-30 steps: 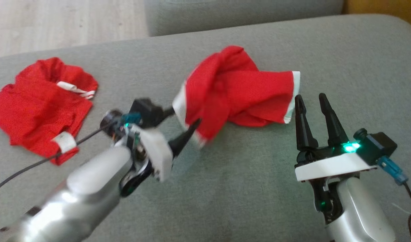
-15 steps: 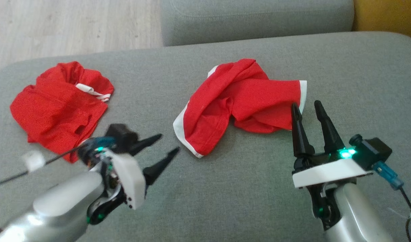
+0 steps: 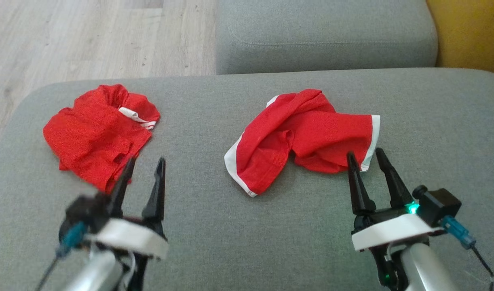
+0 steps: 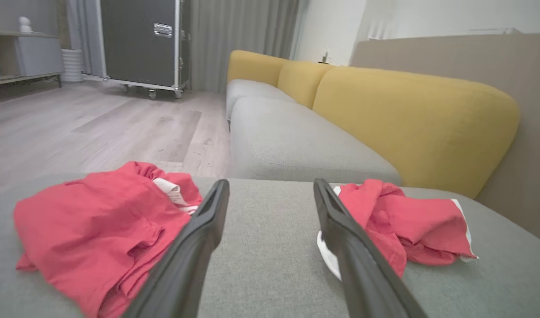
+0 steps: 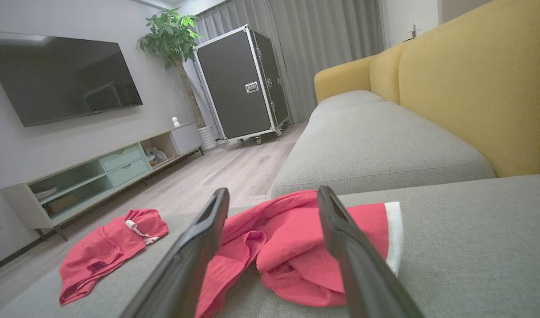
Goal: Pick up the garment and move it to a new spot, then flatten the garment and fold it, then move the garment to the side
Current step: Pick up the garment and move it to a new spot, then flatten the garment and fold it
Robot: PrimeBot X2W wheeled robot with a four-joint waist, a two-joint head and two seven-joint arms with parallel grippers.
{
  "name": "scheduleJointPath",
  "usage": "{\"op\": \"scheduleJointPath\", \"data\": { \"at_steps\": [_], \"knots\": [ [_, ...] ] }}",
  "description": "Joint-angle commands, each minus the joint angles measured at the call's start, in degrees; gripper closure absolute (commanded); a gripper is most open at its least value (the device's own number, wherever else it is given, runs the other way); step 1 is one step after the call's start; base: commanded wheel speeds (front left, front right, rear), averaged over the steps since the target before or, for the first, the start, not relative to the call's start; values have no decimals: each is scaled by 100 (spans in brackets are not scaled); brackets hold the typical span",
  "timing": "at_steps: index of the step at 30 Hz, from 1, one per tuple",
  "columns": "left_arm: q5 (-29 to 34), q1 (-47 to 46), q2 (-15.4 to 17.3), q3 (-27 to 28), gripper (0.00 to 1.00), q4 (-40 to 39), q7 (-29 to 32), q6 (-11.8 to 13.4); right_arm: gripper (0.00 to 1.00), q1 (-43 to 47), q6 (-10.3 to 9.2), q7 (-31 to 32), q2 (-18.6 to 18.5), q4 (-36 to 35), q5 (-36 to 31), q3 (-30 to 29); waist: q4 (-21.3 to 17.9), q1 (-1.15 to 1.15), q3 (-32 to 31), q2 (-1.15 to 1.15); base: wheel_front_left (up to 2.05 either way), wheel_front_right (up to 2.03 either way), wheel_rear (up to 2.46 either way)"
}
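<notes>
Two pairs of fingers stand spread and hold nothing. The left fingers (image 3: pixel 155 194) point at the near edge of the other garment (image 3: pixel 95 133). The right fingers (image 3: pixel 355 190) point at the white-trimmed hem of the garment (image 3: pixel 307 133); contact cannot be told. The garment lies crumpled and twisted at the middle of the cushion (image 3: pixel 271 242), well apart from the other garment. Step in hand, as judged: flattening. Pinch a single layer at the right hem corner and at the white band on the left end. Draw both ends apart, low over the cushion, until the twist unrolls.
</notes>
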Motion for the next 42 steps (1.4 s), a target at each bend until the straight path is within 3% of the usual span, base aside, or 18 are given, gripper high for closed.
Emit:
{"op": "scheduleJointPath", "data": {
  "at_steps": [1,5,10,15,22,30,42],
  "knots": [
    [156,-3,28,430,0,-180,-55,19,0,-99,23,-62,-12,-151,-54,116,5,1,-11,0,0,0,0],
    [862,675,-466,1176,0,-294,-55,-205,0,-95,23,-62,-12,-121,-120,120,-4,1,-8,0,0,0,0],
    [1389,915,-922,1730,0,-173,-56,-605,0,-143,23,-62,-12,-106,-340,187,44,1,26,0,0,0,0],
    [1718,844,-1245,1947,0,84,-56,-1001,0,-388,23,-62,-12,209,-756,533,243,1,128,0,0,0,0],
    [2042,696,-1636,2158,0,407,-56,-1414,0,-1066,23,-24,-12,1401,-1193,1251,655,1,257,0,0,0,0],
    [2242,609,-1905,2291,0,682,-56,-1656,0,-1949,23,365,-12,2760,-1329,2004,1027,1,371,0,0,0,0],
    [2402,525,-2219,2387,0,874,-57,-1825,0,-2775,23,745,-12,4534,-1408,2323,1593,1,545,0,0,0,0]
  ]
}}
